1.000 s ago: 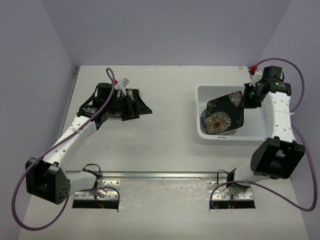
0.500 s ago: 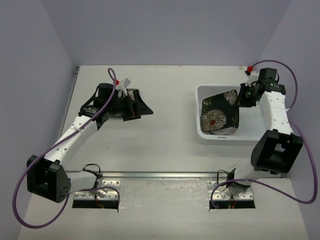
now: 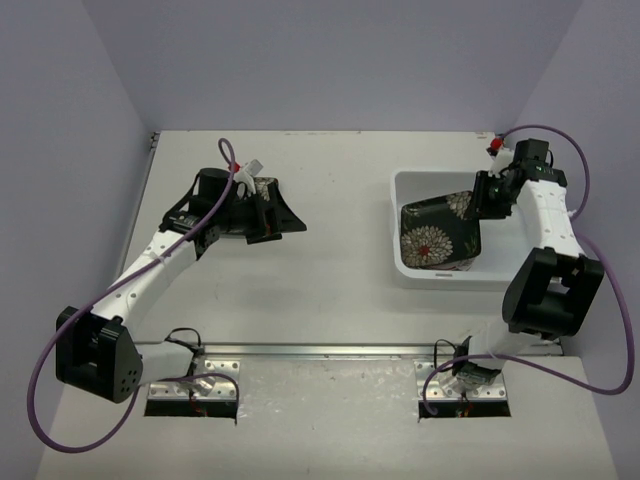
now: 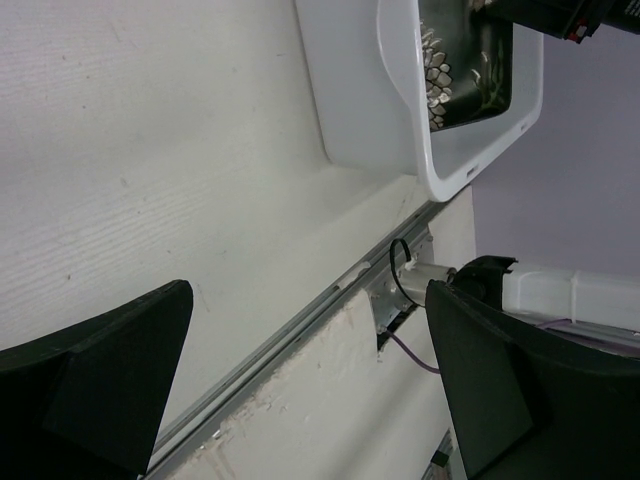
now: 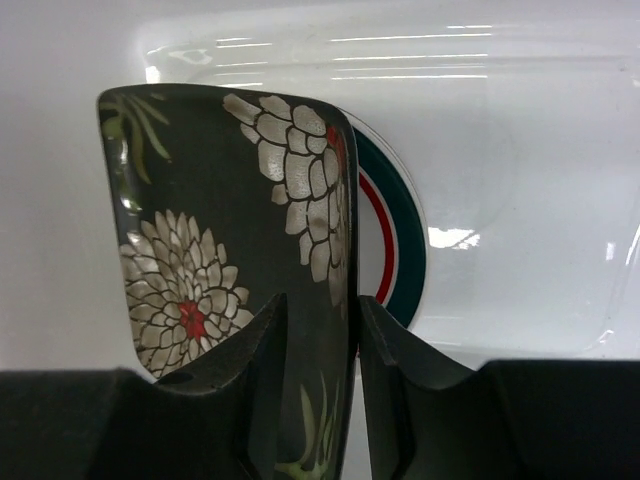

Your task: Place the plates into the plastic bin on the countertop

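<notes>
A square black plate (image 3: pixel 438 232) with chrysanthemum flowers leans inside the white plastic bin (image 3: pixel 400 185) at the right of the countertop (image 3: pixel 340 200). My right gripper (image 3: pixel 487 200) reaches into the bin at the plate's far right corner. In the right wrist view the plate (image 5: pixel 220 240) stands edge-on between the fingers of the right gripper (image 5: pixel 320 305), which are parted wider than the rim. Behind it lies a round white plate (image 5: pixel 400 260) with a teal and red rim. My left gripper (image 3: pixel 280 212) hangs wide open and empty over the left side.
A metal rail (image 3: pixel 320 350) runs along the front edge of the countertop. Lilac walls close in the back and both sides. The left wrist view looks across bare countertop to the bin's wall (image 4: pixel 350 90) and the rail (image 4: pixel 300 310).
The right arm has lowered the black plate deeper into the bin, and its jaws have parted from a tight grip. The left arm has hardly moved.
</notes>
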Controlling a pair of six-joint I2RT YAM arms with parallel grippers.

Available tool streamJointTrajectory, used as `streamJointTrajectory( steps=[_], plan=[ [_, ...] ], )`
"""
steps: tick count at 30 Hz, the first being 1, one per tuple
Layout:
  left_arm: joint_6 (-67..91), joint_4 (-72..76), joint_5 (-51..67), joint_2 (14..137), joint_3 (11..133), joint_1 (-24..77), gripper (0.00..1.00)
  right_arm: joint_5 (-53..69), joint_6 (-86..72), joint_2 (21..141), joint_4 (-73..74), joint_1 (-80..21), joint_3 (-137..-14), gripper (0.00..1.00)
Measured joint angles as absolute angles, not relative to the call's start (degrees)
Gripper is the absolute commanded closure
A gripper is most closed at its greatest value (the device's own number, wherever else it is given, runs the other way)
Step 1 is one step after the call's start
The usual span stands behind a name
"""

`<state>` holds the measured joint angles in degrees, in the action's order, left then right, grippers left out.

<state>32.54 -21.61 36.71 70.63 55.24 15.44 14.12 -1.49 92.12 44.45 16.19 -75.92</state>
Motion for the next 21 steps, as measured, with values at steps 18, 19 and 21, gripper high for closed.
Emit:
streamJointTrajectory(
  steps=[18, 19, 21],
  plan=[
    [28.3, -31.2, 21.2, 79.2, 64.0, 15.1, 0.00, 12.0, -6.1, 92.9, 50.8, 16.1, -88.6, 0.01],
    [28.0, -32.2, 17.9, 80.5, 66.7, 14.8, 0.00, 12.8, -7.4, 92.8, 51.2, 15.7, -90.2, 0.01],
    [27.3, -33.6, 11.3, 83.0, 71.6, 14.0, 0.00, 13.8, -9.1, 92.2, 52.0, 13.8, -93.0, 0.01]
  ],
)
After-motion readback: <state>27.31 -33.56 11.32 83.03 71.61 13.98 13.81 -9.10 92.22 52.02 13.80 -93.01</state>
